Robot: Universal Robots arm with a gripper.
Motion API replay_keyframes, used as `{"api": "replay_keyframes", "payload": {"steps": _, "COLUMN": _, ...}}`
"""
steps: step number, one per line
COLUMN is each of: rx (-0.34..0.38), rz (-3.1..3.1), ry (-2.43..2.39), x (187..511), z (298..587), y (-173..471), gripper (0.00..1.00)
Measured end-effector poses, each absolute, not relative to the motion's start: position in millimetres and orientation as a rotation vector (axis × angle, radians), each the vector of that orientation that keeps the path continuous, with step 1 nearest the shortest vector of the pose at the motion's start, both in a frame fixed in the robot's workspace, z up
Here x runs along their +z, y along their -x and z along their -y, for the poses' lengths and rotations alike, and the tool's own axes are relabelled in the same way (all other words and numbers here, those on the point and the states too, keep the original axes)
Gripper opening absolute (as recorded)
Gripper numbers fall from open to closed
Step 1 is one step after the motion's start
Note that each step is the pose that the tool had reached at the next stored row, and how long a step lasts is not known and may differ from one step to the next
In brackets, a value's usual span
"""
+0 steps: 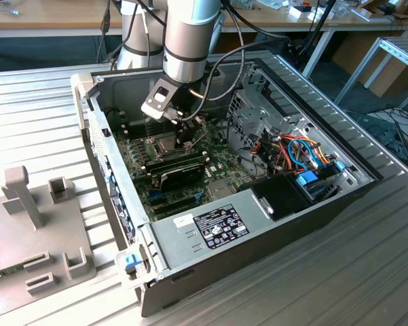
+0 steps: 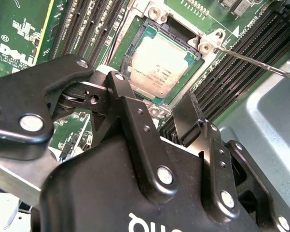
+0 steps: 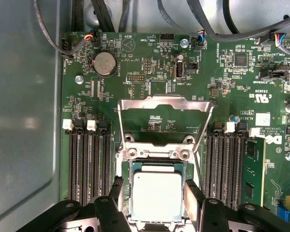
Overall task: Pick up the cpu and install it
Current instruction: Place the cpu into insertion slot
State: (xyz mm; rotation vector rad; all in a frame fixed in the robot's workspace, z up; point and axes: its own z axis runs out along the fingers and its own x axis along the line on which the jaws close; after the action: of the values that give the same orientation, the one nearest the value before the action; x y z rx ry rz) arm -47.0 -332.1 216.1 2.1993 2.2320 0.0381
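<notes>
Cpu [image 3: 157, 195]: inside the computer case [image 1: 271, 244], on the green motherboard [image 3: 231, 87], it lies flat in the socket [image 3: 157, 165]. Over the socket the fingers [image 3: 192, 195] stand closed on the cpu's edges. Likely light, stiff, fragile underneath; take it by opposite edges.

We log a ribbed metal worktop [image 1: 312, 285]. An open computer case [image 1: 258, 255] lies directly on it near the middle. A grey fixture plate [image 1: 54, 227] with upright blocks rests just beside the case, at the exterior view's left.
</notes>
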Motion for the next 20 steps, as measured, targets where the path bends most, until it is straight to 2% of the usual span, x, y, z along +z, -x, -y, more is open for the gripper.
{"api": "replay_keyframes", "payload": {"steps": 7, "rx": 0.038, "rz": -2.232, "ry": -2.199, "x": 217.5, "z": 332.1, "y": 47.0, "gripper": 0.6}}
{"api": "replay_keyframes", "payload": {"steps": 11, "rx": 0.038, "rz": -2.232, "ry": -2.199, "x": 218.1, "z": 332.2, "y": 47.1, "gripper": 0.35}}
{"api": "replay_keyframes", "payload": {"steps": 12, "rx": 0.038, "rz": -2.232, "ry": -2.199, "x": 218.3, "z": 332.1, "y": 47.1, "gripper": 0.23}}
{"api": "replay_keyframes", "payload": {"steps": 13, "rx": 0.038, "rz": -2.232, "ry": -2.199, "x": 218.5, "z": 332.1, "y": 47.0, "gripper": 0.16}}
{"api": "replay_keyframes", "payload": {"steps": 20, "rx": 0.038, "rz": -2.231, "ry": -2.201, "x": 218.3, "z": 332.2, "y": 36.6, "gripper": 0.16}}
